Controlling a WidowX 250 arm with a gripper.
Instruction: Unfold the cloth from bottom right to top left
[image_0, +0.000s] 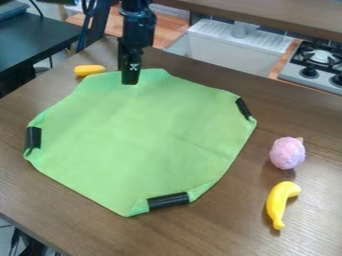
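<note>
The gripper (130, 79) hangs down at the cloth's far edge, left of the view's middle, and covers a small part of that edge. The green cloth (140, 135) lies spread nearly flat on the brown table, with a slight crease toward its lower right. Black strips sit along its border: one at the left corner, one at the near edge, one at the right corner. Narrow bits of cloth are turned over beside these strips. Whether the gripper holds the cloth cannot be made out.
A yellow object (89, 70) lies just past the cloth's far left edge. To the right are a pink fuzzy ball (288, 153) and a yellow banana (280, 204) on the table (227, 227). Behind the table stand a white sink (224, 47) and a stove (317, 67).
</note>
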